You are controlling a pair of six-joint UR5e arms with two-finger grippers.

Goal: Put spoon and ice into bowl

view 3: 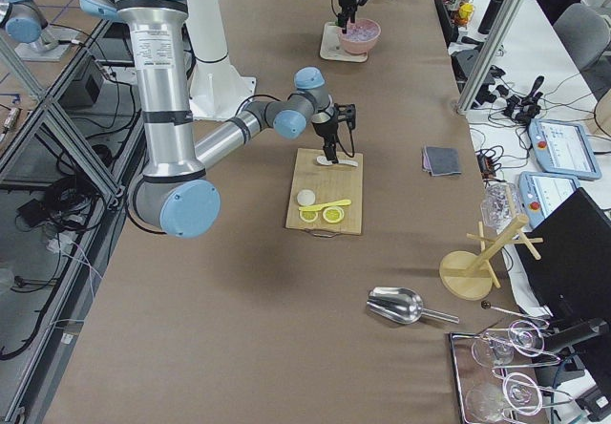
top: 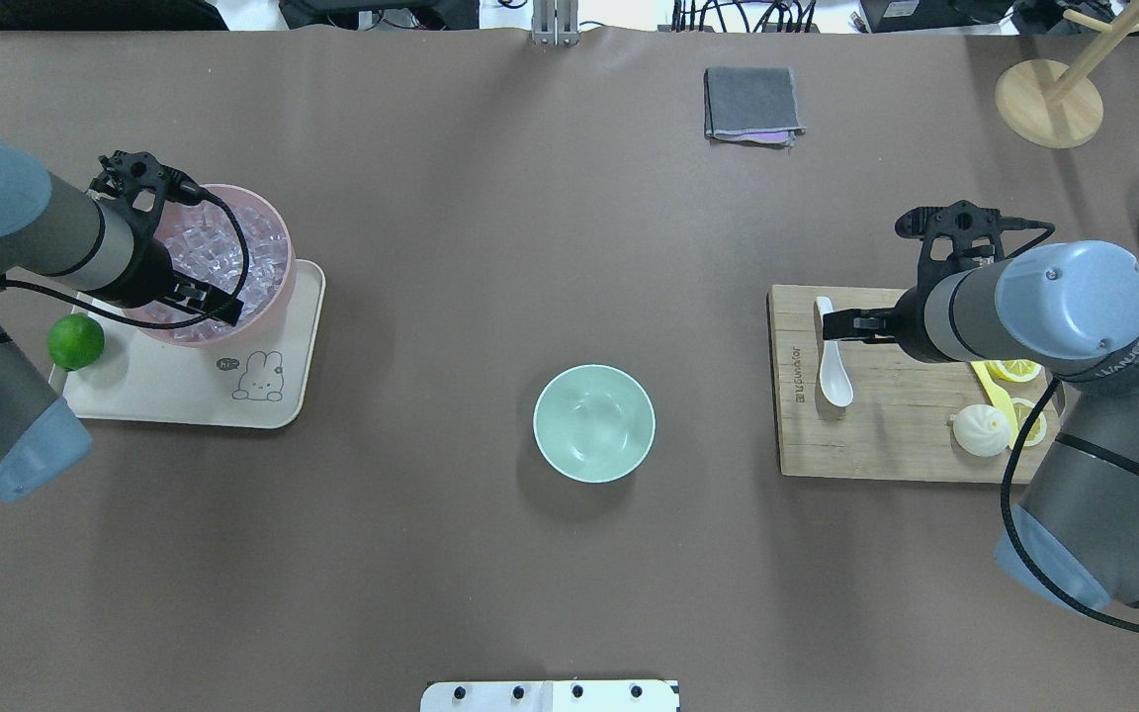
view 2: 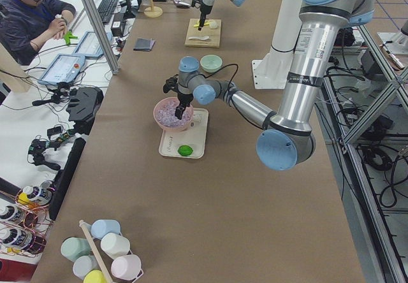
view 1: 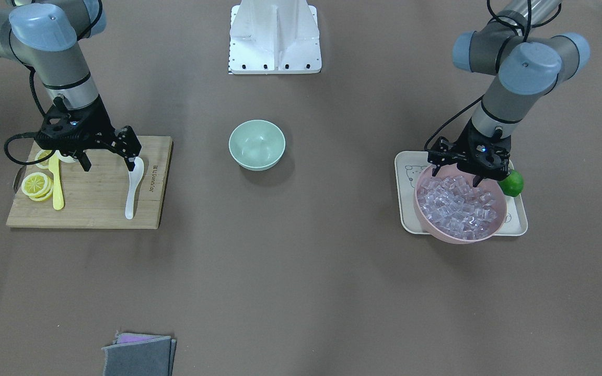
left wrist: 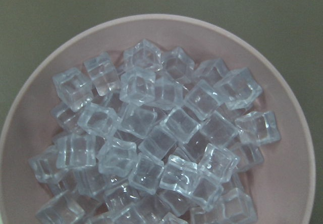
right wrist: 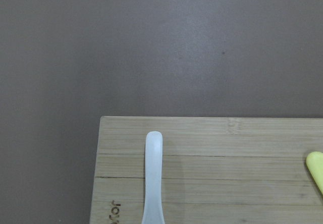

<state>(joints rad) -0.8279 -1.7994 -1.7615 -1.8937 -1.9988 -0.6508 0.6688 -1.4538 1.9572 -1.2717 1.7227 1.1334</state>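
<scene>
The white spoon [view 1: 132, 190] lies on the wooden cutting board [view 1: 97, 203], handle pointing away from the robot; the right wrist view shows its handle [right wrist: 153, 178]. My right gripper [view 1: 107, 163] hangs open just above the board, one finger beside the spoon's scoop. The mint-green bowl [view 1: 256, 143] stands empty mid-table, also in the overhead view [top: 594, 423]. Many clear ice cubes [view 1: 458, 203] fill the pink bowl [view 1: 452, 239]; the left wrist view shows them close up [left wrist: 161, 138]. My left gripper [view 1: 455, 175] is open and empty over the ice, at the pink bowl's robot-side rim.
The pink bowl stands on a cream tray [view 1: 515, 222] with a lime [view 1: 512, 183]. A yellow knife [view 1: 57, 183], lemon slices [view 1: 37, 185] and a white bun [top: 980, 430] share the board. A grey cloth [view 1: 139, 355] lies at the operators' side, the white robot base [view 1: 275, 36] opposite.
</scene>
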